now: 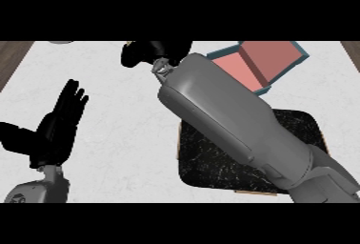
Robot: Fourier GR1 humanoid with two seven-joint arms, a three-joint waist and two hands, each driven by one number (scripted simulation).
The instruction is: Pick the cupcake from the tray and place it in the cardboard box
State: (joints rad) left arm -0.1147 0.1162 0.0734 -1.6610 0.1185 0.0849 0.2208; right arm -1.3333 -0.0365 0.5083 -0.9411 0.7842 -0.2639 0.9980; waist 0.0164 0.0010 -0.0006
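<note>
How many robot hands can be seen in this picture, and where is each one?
2. The left hand rests open at the view's left, fingers up. The right hand is at the top centre, beside the box; whether its fingers hold anything cannot be seen.

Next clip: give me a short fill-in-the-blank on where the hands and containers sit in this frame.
1. The left robot hand rests with its fingers ____.
2. The right forearm crosses above the ____ tray.
3. The box has a ____ interior.
4. The right robot hand shows near the view's ____ edge.

Missing words: straight; black; pink; top
</note>
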